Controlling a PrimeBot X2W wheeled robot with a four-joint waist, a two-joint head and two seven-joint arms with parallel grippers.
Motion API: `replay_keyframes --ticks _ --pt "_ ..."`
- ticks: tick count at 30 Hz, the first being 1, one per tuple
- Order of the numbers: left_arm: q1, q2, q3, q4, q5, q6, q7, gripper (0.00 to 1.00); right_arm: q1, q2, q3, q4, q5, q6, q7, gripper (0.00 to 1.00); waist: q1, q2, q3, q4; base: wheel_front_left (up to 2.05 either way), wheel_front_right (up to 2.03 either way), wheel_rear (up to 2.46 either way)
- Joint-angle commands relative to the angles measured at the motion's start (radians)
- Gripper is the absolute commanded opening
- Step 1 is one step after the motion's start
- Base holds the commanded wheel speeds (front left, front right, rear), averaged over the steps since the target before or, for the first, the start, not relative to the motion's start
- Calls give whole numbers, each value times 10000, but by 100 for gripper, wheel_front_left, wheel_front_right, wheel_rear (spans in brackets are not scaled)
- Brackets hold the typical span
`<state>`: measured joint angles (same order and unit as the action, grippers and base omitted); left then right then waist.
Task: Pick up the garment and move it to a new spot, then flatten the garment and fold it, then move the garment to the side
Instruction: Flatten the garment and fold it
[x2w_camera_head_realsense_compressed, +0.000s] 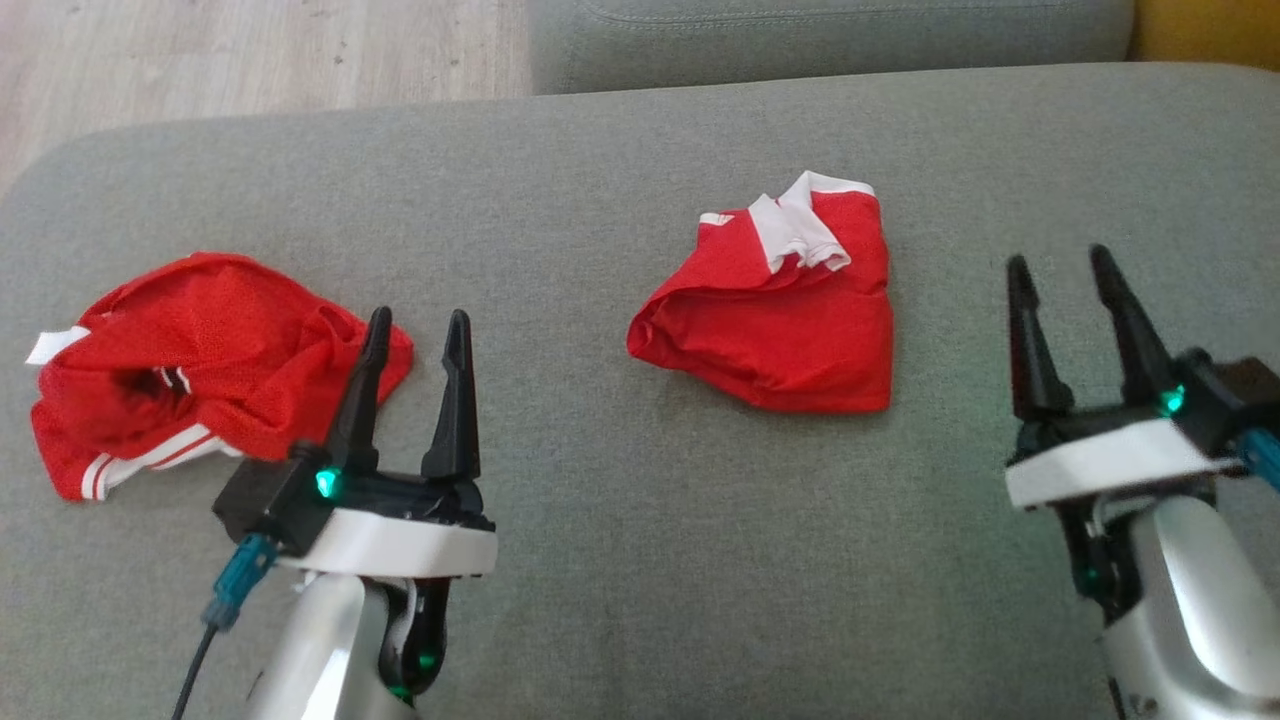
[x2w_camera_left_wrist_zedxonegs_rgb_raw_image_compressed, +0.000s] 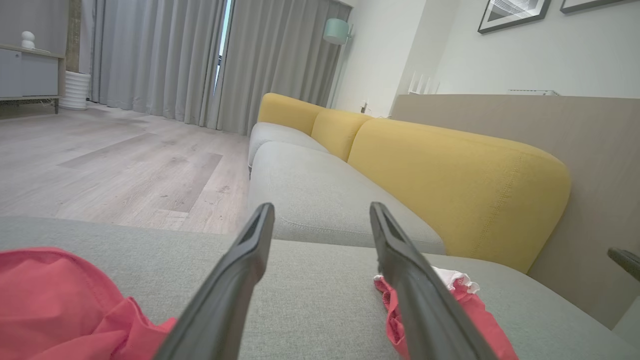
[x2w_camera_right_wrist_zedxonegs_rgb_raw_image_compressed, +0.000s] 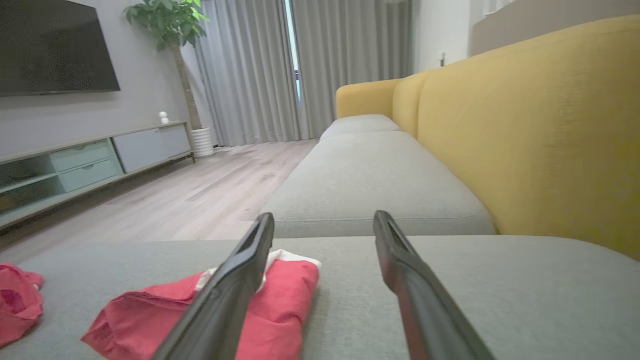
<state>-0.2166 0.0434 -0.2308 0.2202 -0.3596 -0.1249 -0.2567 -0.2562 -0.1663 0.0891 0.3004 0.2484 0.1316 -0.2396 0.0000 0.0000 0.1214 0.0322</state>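
Note:
Two red garments lie on the grey sofa seat (x2w_camera_head_realsense_compressed: 640, 580). At the left is a crumpled red mesh garment (x2w_camera_head_realsense_compressed: 200, 350) with white stripes. A folded red garment (x2w_camera_head_realsense_compressed: 790, 320) with a white collar rests in the middle. My left gripper (x2w_camera_head_realsense_compressed: 419, 317) hovers open at the crumpled garment's right edge, holding nothing. My right gripper (x2w_camera_head_realsense_compressed: 1059, 258) stands open to the right of the folded garment, apart from it. The left wrist view has the crumpled garment (x2w_camera_left_wrist_zedxonegs_rgb_raw_image_compressed: 60, 300) left of the open left gripper (x2w_camera_left_wrist_zedxonegs_rgb_raw_image_compressed: 322, 207) and the folded one (x2w_camera_left_wrist_zedxonegs_rgb_raw_image_compressed: 470, 305) behind its right finger. In the right wrist view, the folded garment (x2w_camera_right_wrist_zedxonegs_rgb_raw_image_compressed: 285, 300) lies under the left finger of the right gripper (x2w_camera_right_wrist_zedxonegs_rgb_raw_image_compressed: 324, 215).
A second grey seat cushion (x2w_camera_head_realsense_compressed: 830, 40) adjoins the far edge. The yellow backrest (x2w_camera_left_wrist_zedxonegs_rgb_raw_image_compressed: 450, 170) runs along the right side. Wooden floor (x2w_camera_head_realsense_compressed: 250, 50) lies beyond the seat's far left corner. A TV cabinet (x2w_camera_right_wrist_zedxonegs_rgb_raw_image_compressed: 90, 160) stands across the room.

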Motion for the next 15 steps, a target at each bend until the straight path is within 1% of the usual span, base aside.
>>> replay_keyframes --ticks 1,5,8,15 --pt "-232 68 273 -388 87 -52 -51 100 -5 60 82 -407 -292 -9 -136 100 0 0 11 -18 0 0 0" --pt "-102 68 171 -406 89 -54 -51 100 592 573 -532 -591 -1091 -9 -193 100 0 0 20 -73 0 0 0" --pt "-11 68 105 -453 76 -55 -51 100 865 887 -856 -743 -1440 -9 -212 100 0 0 48 -90 0 0 0" --pt "70 68 -22 -548 68 -56 -51 100 1101 1133 -905 -1241 -1796 -9 -219 100 0 0 163 -94 0 0 0"
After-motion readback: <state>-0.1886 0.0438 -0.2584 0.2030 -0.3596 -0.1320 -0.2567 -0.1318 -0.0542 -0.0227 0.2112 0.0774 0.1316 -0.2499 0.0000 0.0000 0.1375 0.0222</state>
